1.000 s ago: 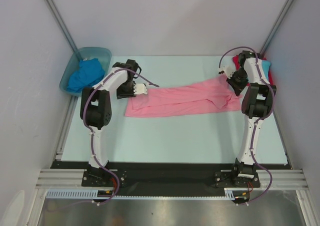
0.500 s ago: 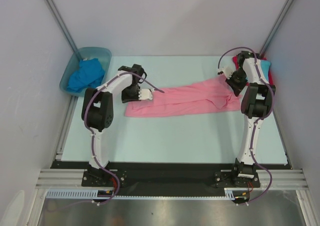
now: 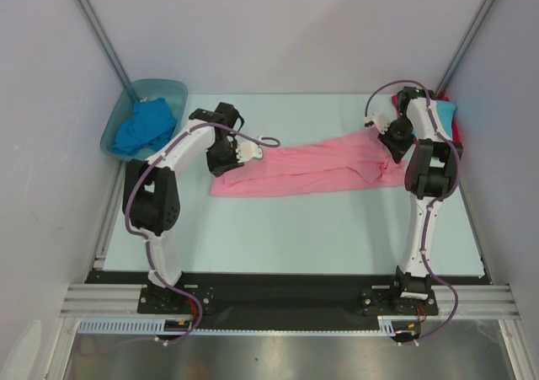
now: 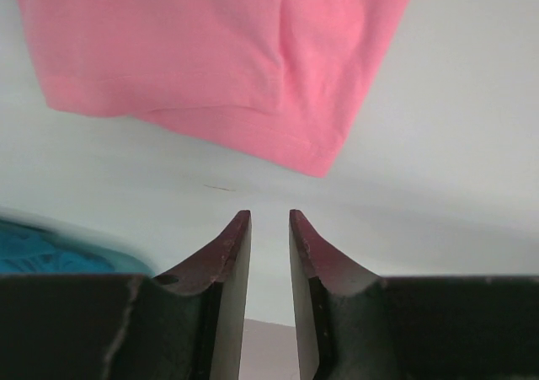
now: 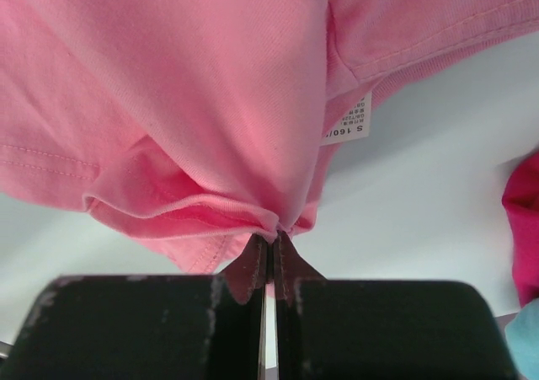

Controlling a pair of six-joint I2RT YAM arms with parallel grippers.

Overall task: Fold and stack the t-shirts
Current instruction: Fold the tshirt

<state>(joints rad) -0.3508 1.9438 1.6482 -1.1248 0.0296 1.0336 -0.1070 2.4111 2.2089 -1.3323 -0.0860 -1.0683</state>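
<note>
The pink t-shirt [image 3: 312, 168] is soft matt cloth with stitched hems and a printed label [image 5: 347, 119]. The surface [image 3: 295, 228] is smooth and matt. The tub [image 3: 168, 89] is translucent glossy plastic. The left hand [image 4: 269, 218] has dark matt fingers [image 4: 226, 258], scuffed at the edges

Red t-shirt [image 5: 524, 228], partly off-frame

Left arm's stretched out toward the far-left part of the counter [image 3: 295, 228], left gripper [image 3: 244, 151] down low, jaws just a crack apart. Right arm's hunched up by the far-right corner, right gripper [image 3: 389, 140] pinched tight on the pink shirt [image 5: 210, 102].
</note>
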